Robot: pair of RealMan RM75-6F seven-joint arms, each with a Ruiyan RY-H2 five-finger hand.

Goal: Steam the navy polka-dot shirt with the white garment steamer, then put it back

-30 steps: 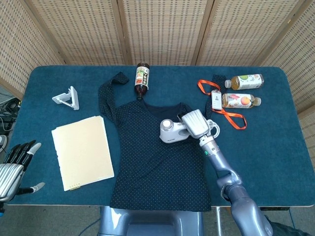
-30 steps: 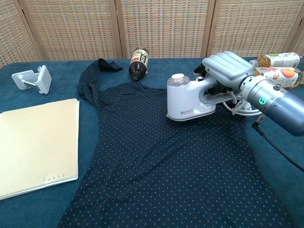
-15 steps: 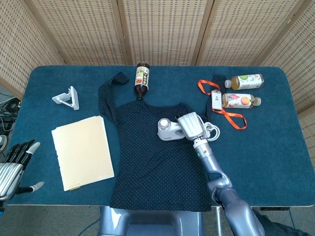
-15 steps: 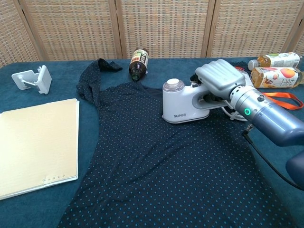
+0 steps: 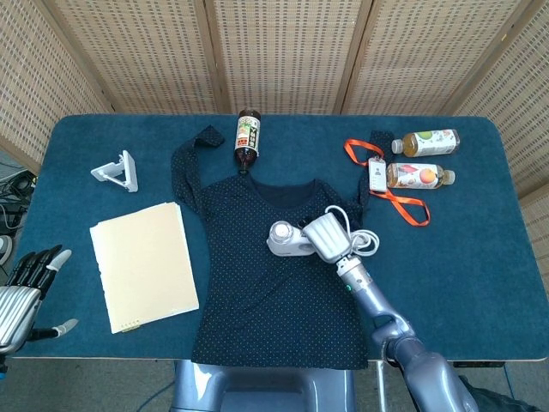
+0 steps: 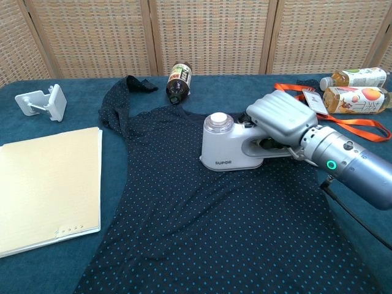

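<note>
Chest view shows the right hand (image 6: 282,119) wrapped around the handle of the white garment steamer (image 6: 229,149), whose base sits flat on the upper middle of the navy polka-dot shirt (image 6: 214,226). The shirt lies spread on the blue tabletop (image 5: 480,257), and the steamer's white cord (image 5: 360,240) loops just right of the hand. The left hand (image 5: 26,287) hangs off the tabletop's near left edge, fingers apart, holding nothing.
</note>
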